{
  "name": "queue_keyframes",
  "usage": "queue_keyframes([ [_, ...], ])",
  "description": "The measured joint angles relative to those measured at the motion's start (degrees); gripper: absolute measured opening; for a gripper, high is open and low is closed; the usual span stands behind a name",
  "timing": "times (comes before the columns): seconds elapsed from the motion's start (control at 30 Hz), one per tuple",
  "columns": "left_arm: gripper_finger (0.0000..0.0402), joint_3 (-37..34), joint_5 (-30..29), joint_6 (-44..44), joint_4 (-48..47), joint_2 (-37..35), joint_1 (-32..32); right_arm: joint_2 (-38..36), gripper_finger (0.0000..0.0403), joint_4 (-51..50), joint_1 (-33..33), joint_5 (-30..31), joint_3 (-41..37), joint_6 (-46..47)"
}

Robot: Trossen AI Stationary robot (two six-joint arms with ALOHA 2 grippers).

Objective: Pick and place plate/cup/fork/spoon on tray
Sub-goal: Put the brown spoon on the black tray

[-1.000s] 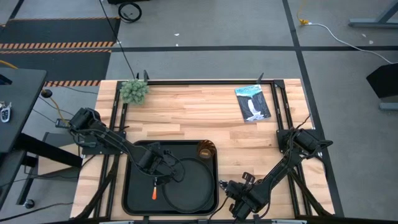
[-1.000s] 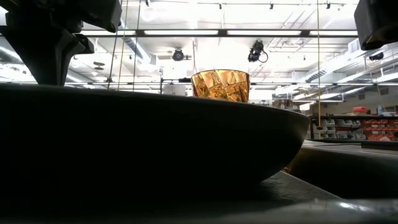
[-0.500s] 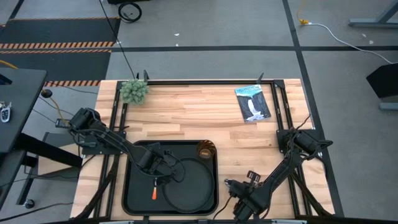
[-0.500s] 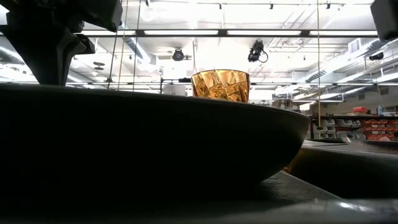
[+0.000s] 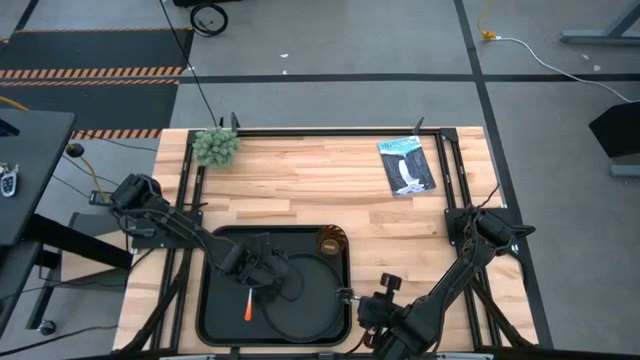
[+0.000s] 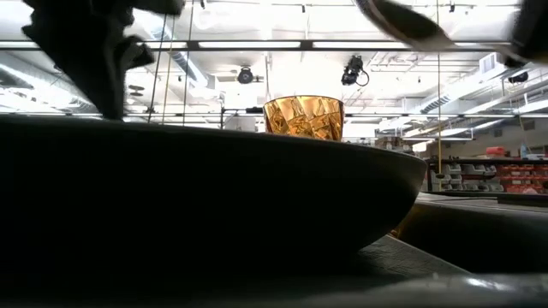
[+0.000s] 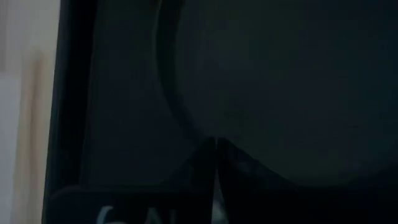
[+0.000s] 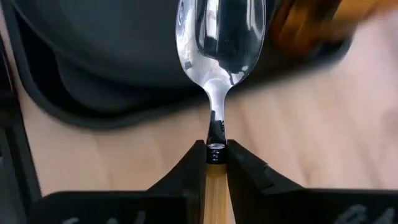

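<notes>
The tray [image 5: 215, 300] lies at the near edge of the worktop [image 5: 300, 185], left of centre, with the round black plate [image 5: 310, 295] inside it on its right half. The amber cup [image 5: 331, 241] stands in the tray's far right corner, and the fork [image 5: 248, 303] with its orange handle lies on the tray floor just left of the plate.

The left tool [image 5: 268, 285] is low over the plate's left rim, its fingers pressed together with nothing between them. The right tool [image 8: 215, 155] sits just off the tray's near right corner, pinching the spoon [image 8: 219, 37] by its pale wooden handle; the shiny bowl points toward the tray and plate.

The worktop is pale butcher-block wood in a black frame. At its far left corner sits a small green plant [image 5: 215, 146]; toward the far right lies a dark booklet [image 5: 406, 165]. Around it is grey floor with dark tape lines and striped hazard mats. The low view shows ceiling strip lights and distant shelving.
</notes>
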Motion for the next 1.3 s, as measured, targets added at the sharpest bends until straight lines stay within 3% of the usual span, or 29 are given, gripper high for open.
queue_keyframes([
  [0.37,0.0033,0.0,-10.1,12.35,21.02,0.0,-1.11,-6.98,0.0051,4.05,-3.01,19.94,3.51,-15.57],
  [0.6,0.0093,0.0,-16.55,17.97,38.67,0.0,-0.8,-10.36,0.0051,10.27,-3.15,36.12,3.51,-23.44],
  [0.83,0.0155,0.0,-28.44,22.37,49.7,1.5,0.16,-10.16,0.0051,11.03,-2.92,53.31,0.38,-17.46],
  [1.07,0.0176,-0.04,-32.82,32.26,60.44,5.62,2.54,-10.38,0.0052,11.41,-4.04,56.93,-0.39,-16.47],
  [1.3,0.0176,-0.02,-27.19,40.14,68.66,6.4,4.85,-10.45,0.0052,20.08,-4.31,53.32,-0.34,-28.73],
])
